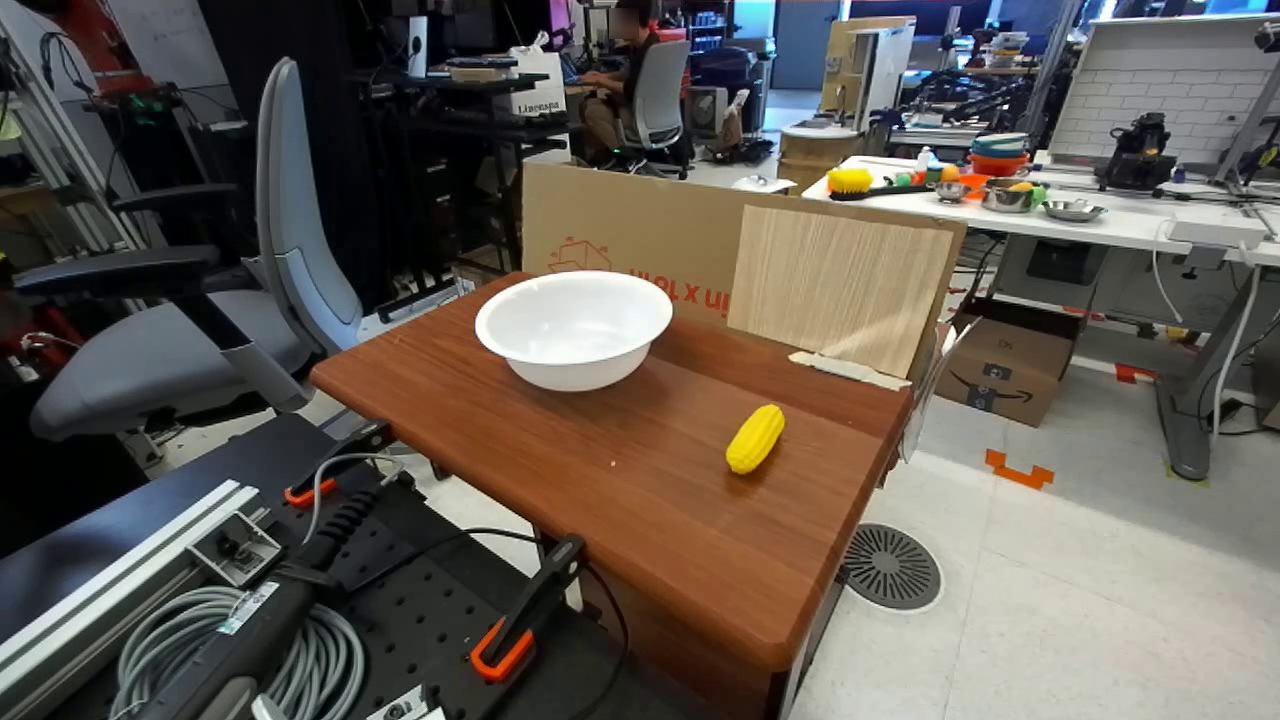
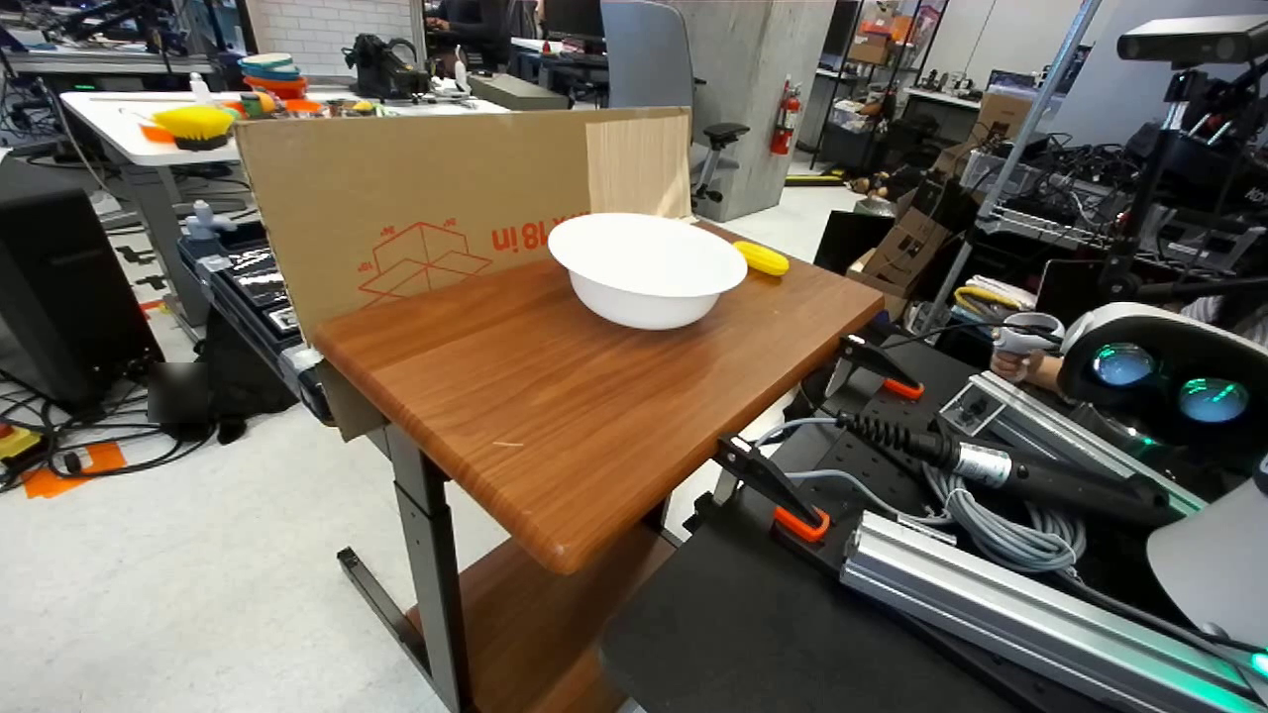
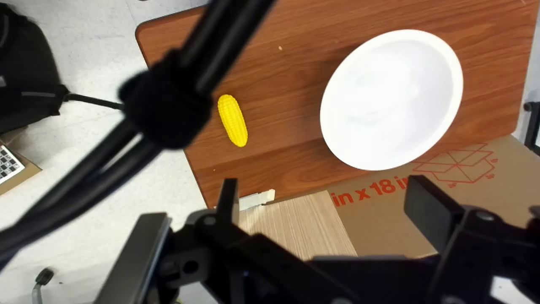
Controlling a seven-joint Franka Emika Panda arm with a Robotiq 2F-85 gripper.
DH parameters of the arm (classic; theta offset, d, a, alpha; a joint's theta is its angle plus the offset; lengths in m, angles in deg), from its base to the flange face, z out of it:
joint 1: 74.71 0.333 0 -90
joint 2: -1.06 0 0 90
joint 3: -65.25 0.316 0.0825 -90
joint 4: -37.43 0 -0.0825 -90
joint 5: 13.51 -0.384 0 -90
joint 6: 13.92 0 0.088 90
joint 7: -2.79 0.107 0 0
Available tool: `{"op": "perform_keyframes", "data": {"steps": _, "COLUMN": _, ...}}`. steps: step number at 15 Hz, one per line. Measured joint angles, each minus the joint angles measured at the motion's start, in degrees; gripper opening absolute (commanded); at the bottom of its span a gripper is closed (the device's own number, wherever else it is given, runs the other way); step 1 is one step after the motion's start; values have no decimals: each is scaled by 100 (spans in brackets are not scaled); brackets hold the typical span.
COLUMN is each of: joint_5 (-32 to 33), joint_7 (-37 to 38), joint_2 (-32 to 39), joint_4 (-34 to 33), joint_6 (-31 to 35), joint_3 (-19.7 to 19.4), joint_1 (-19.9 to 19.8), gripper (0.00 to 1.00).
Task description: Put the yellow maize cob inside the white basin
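Pick-up step, I reckon: the end effector point(image 3: 324, 190) is spread wide, nothing in it. Next it'd need to drop over the yellow maize cob point(image 1: 755, 439) and pinch its narrow width. Cob's bumpy and oblong, lying on the wood-grain counter point(image 1: 630, 435), right of the smooth, flared white basin point(image 1: 575, 375) in both exterior views.

In an exterior view I see the white basin point(image 2: 647, 275) upright on the brown table point(image 2: 584, 406); the yellow maize cob point(image 2: 763, 258) lies on that table too, outside the basin, showing just past its rim; a red-printed cardboard panel point(image 2: 396, 178) stands along one table edge; two black-and-orange clamps point(image 2: 768, 480) sit at the opposite edge; near them I see coiled grey cable point(image 2: 1040, 555).
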Motion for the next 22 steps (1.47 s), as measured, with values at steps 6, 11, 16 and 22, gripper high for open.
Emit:
{"op": "perform_keyframes", "data": {"steps": 6, "joint_5": -26, "joint_7": -125, "joint_2": 2195, "joint_4": -1315, "joint_6": 43, "joint_3": -30, "joint_1": -55, "gripper": 100}}
{"op": "perform_keyframes", "data": {"steps": 11, "joint_5": -131, "joint_7": 271, "joint_2": 3913, "joint_4": -2387, "joint_6": 460, "joint_3": 44, "joint_1": -300, "gripper": 100}}
{"op": "perform_keyframes", "data": {"steps": 16, "joint_5": -143, "joint_7": 742, "joint_2": 4631, "joint_4": -2788, "joint_6": 460, "joint_3": 97, "joint_1": -439, "gripper": 100}}
{"op": "perform_keyframes", "data": {"steps": 22, "joint_5": -146, "joint_7": 1151, "joint_2": 5053, "joint_4": -2907, "joint_6": 784, "joint_3": 314, "joint_1": -452, "gripper": 100}}
